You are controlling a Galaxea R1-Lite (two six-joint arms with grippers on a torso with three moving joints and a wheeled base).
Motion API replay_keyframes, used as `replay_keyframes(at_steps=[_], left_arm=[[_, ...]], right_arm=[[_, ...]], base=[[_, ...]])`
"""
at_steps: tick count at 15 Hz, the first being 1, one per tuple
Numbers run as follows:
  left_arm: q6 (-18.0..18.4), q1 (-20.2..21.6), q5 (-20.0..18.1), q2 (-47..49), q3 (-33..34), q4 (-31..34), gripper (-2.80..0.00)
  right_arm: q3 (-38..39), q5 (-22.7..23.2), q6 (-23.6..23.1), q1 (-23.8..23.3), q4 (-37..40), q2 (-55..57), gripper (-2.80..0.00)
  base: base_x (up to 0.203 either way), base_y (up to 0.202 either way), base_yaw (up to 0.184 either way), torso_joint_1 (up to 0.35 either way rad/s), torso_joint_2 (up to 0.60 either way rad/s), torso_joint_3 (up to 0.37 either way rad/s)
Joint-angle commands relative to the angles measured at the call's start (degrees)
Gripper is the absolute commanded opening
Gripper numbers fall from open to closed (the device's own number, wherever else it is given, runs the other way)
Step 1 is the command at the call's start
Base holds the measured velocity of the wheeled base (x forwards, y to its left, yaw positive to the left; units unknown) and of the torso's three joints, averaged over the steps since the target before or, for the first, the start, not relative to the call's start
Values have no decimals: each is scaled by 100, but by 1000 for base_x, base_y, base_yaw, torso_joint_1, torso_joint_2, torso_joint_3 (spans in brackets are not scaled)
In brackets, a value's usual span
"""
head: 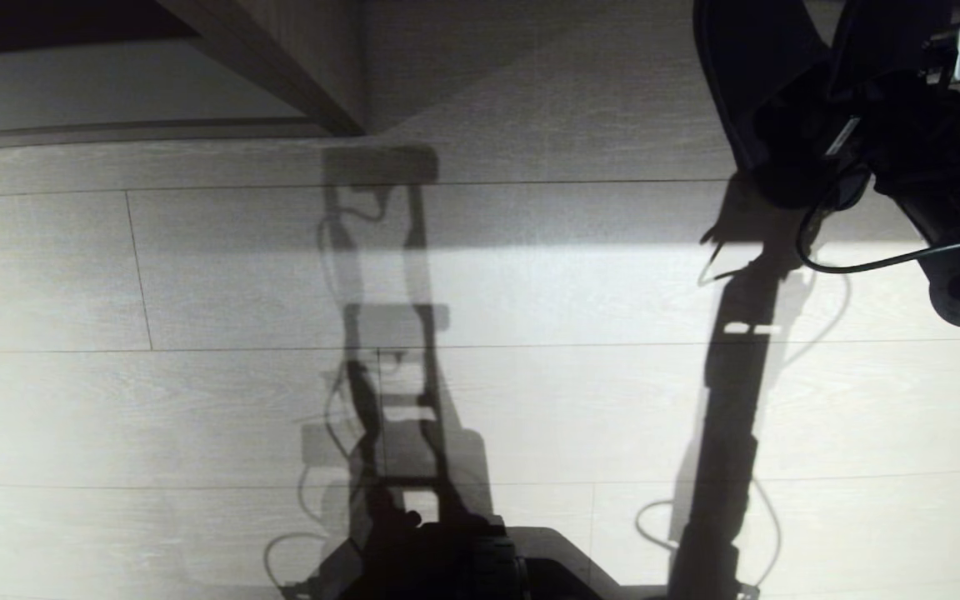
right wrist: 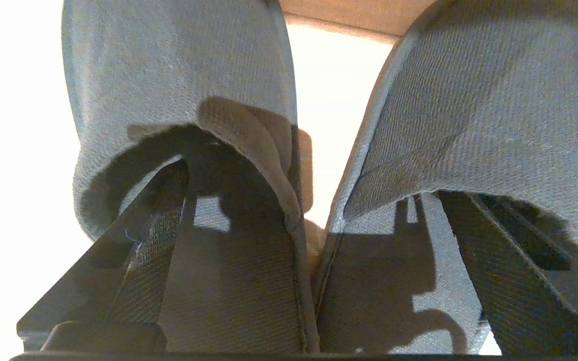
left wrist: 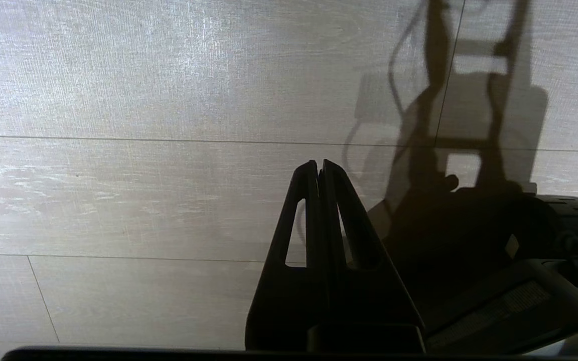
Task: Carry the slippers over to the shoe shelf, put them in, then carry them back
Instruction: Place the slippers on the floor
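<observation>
The pale plank floor (head: 530,400) lies open across most of the head view, marked only by thin plank seams and the long shadows of the robot's arms and cables. Across the upper left of that view runs a low pale board with a slanting upright of a wood-grain unit (head: 297,67) above it, its corner meeting the floor near the middle top. No brand, label or writing can be read; a small white tag on the right arm's wrist is too small to make out. The right gripper (right wrist: 309,250) is at the far right of the head view, raised above the floor, a dark mass of links with a cable looping below it. In its own wrist view its 2 fingers (right wrist: 143,250) stand spread wide apart, each one pushed into the mouth of 1 of the 2 slippers (right wrist: 479,115), so the pair hangs on the spread fingers, toes pointing away from the wrist, the 2 slippers side by side and touching near the heels. A bright surface and a strip of tan wood show beyond the toes. The left gripper (left wrist: 319,168) hangs low over bare floor beside the robot's dark base (left wrist: 520,240), its 2 fingers pressed together at the tips, holding nothing.
</observation>
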Motion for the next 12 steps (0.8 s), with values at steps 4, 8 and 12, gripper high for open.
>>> replay_keyframes(at_steps=[4, 8, 12], left_arm=[[-4, 0, 4, -2, 0, -1, -280], [4, 0, 4, -2, 0, -1, -280], [-4, 0, 4, -2, 0, -1, -280]], right_arm=[[248, 174, -38, -1, -38, -225, 0], [510, 212, -64, -1, -38, -429, 0], [802, 227, -143, -1, -21, -691, 0]], base=[[0, 0, 0, 0, 0, 0], [0, 0, 0, 0, 0, 0], [0, 0, 0, 0, 0, 0]])
